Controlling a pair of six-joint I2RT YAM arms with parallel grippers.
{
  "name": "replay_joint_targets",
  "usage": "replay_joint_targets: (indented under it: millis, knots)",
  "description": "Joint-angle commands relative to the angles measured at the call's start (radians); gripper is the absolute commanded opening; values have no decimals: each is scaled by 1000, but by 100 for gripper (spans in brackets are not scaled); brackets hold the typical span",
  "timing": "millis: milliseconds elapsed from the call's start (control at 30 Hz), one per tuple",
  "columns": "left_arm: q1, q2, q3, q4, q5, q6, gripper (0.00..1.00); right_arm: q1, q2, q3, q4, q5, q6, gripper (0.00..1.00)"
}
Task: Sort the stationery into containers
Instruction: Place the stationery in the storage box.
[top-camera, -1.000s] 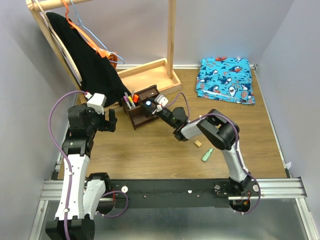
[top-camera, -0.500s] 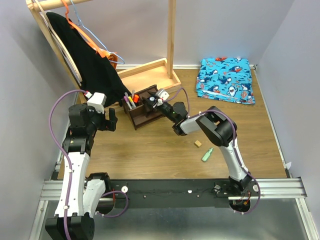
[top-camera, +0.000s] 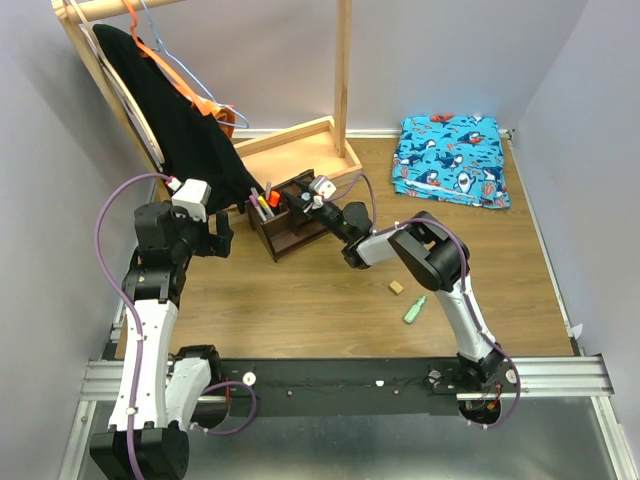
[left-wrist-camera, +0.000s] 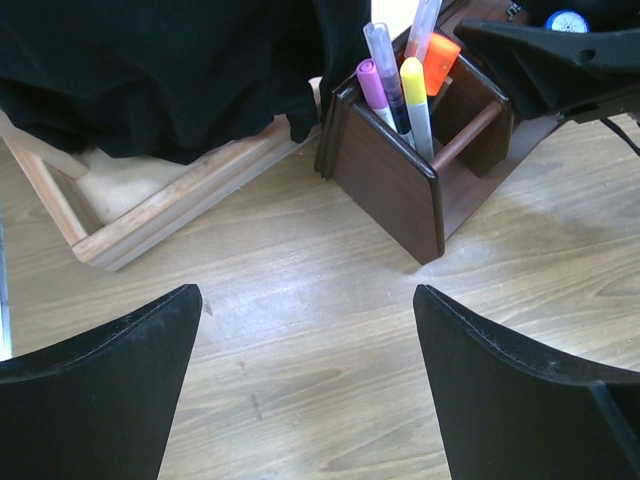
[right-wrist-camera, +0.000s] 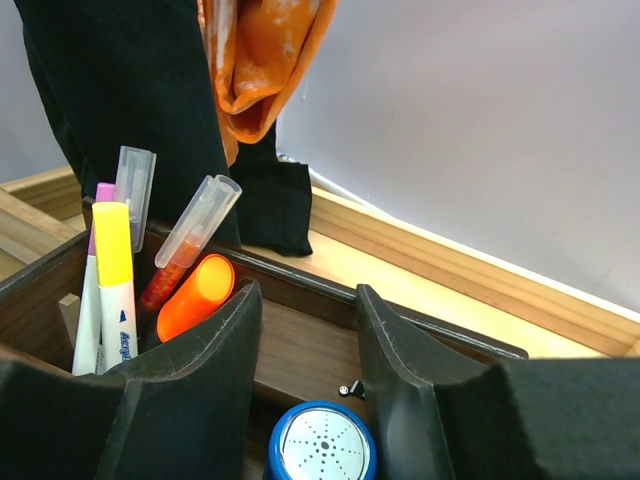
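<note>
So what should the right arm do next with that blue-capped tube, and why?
Probably release it. The right gripper holds the blue-topped tube upright over a compartment of the dark brown desk organiser, next to the one with the pens, so letting go should drop it in.

Pens (left-wrist-camera: 415, 105) and a black cloth (top-camera: 175, 120) crowd the organiser's (left-wrist-camera: 385, 175) left; open tabletop (top-camera: 300, 290) lies before it.

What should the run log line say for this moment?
right gripper: shut on blue-topped tube, over organiser | left gripper: open, empty | unsorted: eraser, green highlighter
</note>
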Motion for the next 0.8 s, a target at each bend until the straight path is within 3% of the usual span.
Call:
replay_joint_targets:
  millis: [0, 600, 700, 767]
  knots:
    - [11, -1, 39, -6, 4, 9, 96, -13, -3, -12, 426, 33, -11, 51]
    - [11, -87, 22, -16, 18, -21, 96, -12, -239, -101, 250, -36, 8, 55]
    - [11, -104, 22, -11, 27, -24, 96, -7, -346, -116, 132, -54, 17, 56]
    - [11, -117, 23, -8, 39, -25, 96, -5, -473, -132, -58, -64, 18, 57]
